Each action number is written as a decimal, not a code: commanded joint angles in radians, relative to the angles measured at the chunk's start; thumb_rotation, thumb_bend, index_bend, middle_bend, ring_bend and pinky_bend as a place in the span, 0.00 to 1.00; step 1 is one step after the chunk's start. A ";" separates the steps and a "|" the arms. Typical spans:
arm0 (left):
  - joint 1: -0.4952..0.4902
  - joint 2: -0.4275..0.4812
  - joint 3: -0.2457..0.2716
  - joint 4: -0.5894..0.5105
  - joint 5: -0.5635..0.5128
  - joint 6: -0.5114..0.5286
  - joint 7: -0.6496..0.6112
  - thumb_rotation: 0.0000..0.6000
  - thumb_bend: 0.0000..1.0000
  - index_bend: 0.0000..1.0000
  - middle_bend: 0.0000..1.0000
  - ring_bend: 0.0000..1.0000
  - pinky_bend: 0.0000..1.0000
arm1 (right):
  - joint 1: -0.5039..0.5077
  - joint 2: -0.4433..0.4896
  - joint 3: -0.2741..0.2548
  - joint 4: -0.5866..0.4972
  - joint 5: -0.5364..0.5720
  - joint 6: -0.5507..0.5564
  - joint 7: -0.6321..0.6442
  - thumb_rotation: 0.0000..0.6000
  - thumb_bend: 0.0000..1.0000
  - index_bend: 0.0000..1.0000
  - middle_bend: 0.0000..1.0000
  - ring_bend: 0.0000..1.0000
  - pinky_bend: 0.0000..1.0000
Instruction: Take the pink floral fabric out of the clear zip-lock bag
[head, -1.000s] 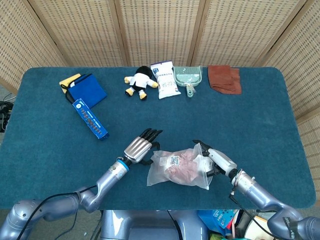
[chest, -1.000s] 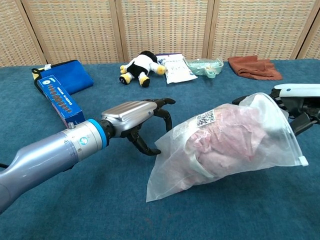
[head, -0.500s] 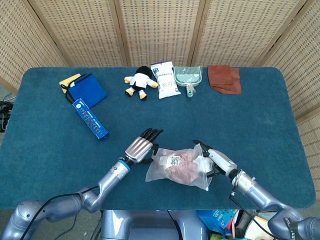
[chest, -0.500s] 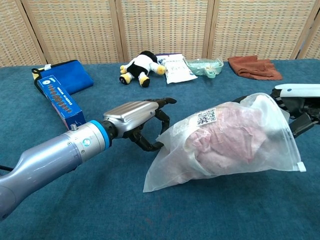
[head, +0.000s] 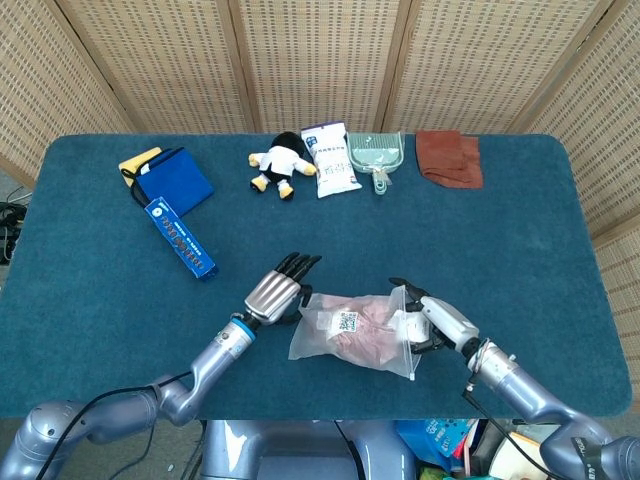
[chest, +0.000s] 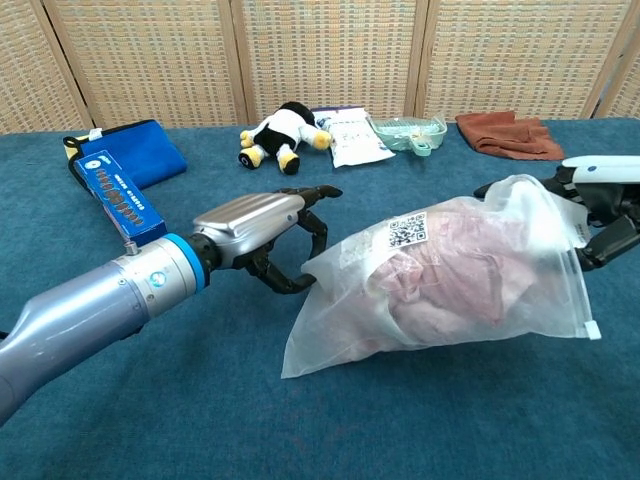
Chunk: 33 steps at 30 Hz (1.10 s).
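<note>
The clear zip-lock bag (head: 330, 335) (chest: 345, 300) lies near the table's front with the pink floral fabric (head: 367, 342) (chest: 450, 280) bunched inside it. My right hand (head: 432, 320) (chest: 603, 203) grips the bag's zip end and holds that end raised off the blue table. My left hand (head: 278, 293) (chest: 262, 232) is at the bag's closed left end. Its fingers are curled like a claw but still apart, and the bag's corner sits at its fingertips (chest: 303, 272).
Along the far side lie a blue pouch (head: 172, 180), a blue box (head: 180, 238) (chest: 118, 198), a plush toy (head: 280, 162) (chest: 280, 125), a white packet (head: 330, 158), a green dustpan (head: 377, 160) and a brown cloth (head: 449, 157) (chest: 508, 134).
The bag has shifted left and its closed end now meets my left hand's fingertips. My right hand moved slightly right while keeping hold of the zip end.
</note>
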 joint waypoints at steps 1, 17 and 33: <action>0.012 0.042 0.003 -0.020 0.011 0.025 -0.001 1.00 0.47 0.67 0.00 0.00 0.00 | -0.005 0.011 0.005 0.003 0.005 0.009 0.003 1.00 0.70 0.77 0.00 0.00 0.00; 0.130 0.393 -0.032 -0.112 -0.014 0.152 -0.137 1.00 0.47 0.67 0.00 0.00 0.00 | -0.034 0.125 0.045 0.023 0.025 0.070 0.078 1.00 0.70 0.77 0.00 0.00 0.00; 0.286 0.596 -0.005 0.087 -0.071 0.163 -0.369 1.00 0.48 0.67 0.00 0.00 0.00 | -0.048 0.095 0.037 0.124 0.041 0.044 0.107 1.00 0.70 0.77 0.00 0.00 0.00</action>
